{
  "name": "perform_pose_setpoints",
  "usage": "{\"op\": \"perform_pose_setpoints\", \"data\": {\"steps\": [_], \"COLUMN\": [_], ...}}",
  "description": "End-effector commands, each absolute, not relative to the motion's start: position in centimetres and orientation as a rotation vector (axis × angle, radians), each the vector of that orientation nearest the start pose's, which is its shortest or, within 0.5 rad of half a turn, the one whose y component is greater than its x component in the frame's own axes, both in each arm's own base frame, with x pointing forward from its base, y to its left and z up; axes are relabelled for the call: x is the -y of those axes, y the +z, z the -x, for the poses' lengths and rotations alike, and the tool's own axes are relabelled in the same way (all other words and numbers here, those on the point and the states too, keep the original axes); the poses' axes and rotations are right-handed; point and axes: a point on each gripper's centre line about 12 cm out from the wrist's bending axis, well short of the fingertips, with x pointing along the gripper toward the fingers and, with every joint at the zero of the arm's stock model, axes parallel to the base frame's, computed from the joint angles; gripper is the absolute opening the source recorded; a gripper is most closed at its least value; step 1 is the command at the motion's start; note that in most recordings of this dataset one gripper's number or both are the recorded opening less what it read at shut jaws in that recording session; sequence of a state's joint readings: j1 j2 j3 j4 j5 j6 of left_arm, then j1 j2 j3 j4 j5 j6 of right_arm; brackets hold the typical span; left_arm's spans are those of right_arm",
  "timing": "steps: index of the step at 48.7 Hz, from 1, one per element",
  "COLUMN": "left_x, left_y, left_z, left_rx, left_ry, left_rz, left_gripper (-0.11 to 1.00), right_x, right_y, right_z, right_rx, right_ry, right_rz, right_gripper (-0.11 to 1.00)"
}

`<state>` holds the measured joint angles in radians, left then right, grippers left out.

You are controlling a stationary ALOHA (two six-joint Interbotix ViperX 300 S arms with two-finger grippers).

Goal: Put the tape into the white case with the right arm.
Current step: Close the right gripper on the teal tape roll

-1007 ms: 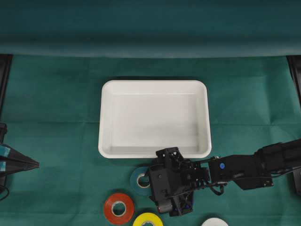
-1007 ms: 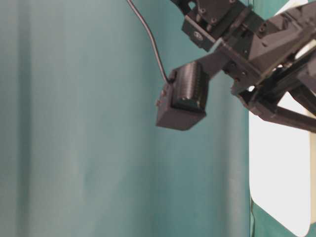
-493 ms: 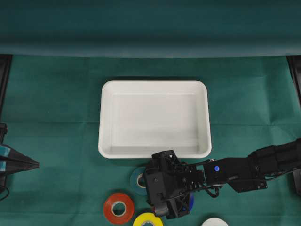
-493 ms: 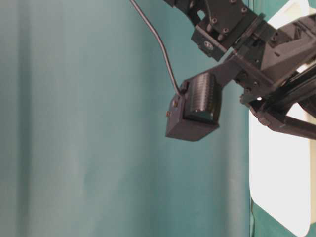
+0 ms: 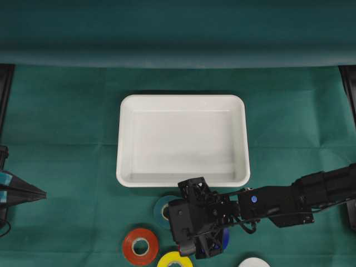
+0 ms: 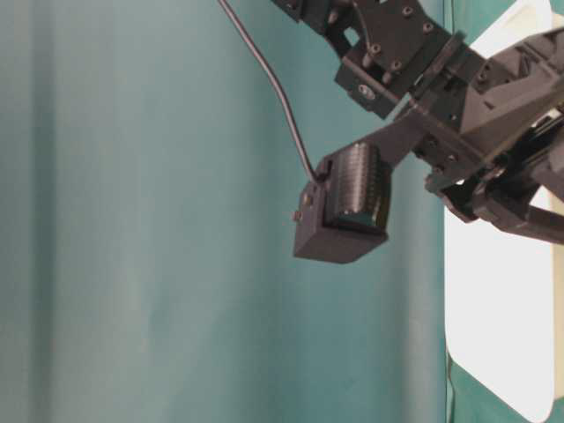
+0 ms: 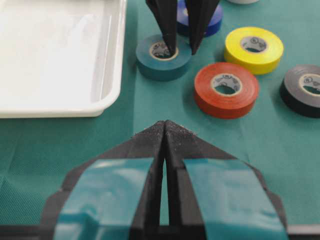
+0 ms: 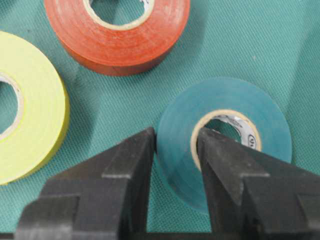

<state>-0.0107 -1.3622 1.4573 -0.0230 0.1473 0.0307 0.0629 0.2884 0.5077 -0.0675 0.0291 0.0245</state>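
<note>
Teal tape, cream-cored, flat

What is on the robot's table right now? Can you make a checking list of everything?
Surface: green cloth, a few creases.
Job's things: white case, nothing inside it. Green tape flat on the cloth beside the case's near rim.
Clutter: red tape, yellow tape, blue tape, black tape, part of a white roll.
Grippers: right gripper shut on the green tape's wall, one finger in its hole, one outside. Left gripper shut, holding nothing, apart from the tapes.
Cables: black cable running to the right wrist camera.
Surroundings: green backdrop.
</note>
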Motion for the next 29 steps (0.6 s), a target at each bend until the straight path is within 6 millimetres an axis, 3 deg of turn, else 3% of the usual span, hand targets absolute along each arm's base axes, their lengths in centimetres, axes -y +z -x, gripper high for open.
{"op": "perform_pose_setpoints", "data": {"steps": [1,18,29], "left_x": [0.2,0.2,0.2], "left_y": [19.5,19.5,19.5], "left_z": [-13.4,-13.4,-13.4], "left_rx": [-0.233,-0.232,-0.233], "left_ry": [-0.015,-0.015,-0.015], "left_rz": [-0.009,-0.009,-0.009], "left_gripper": [0.0,0.0,0.0], "right_x": [-3.0,-4.5,-4.5], "right_y": [11.4,17.3,18.2], "right_z": [-43.9,-43.6,-43.5], "right_rx": [-0.777,-0.646,-0.638], "right_ry": [0.08,0.112,0.113], "right_rz": [0.067,0.081,0.082], "right_gripper": [0.0,0.0,0.0]}}
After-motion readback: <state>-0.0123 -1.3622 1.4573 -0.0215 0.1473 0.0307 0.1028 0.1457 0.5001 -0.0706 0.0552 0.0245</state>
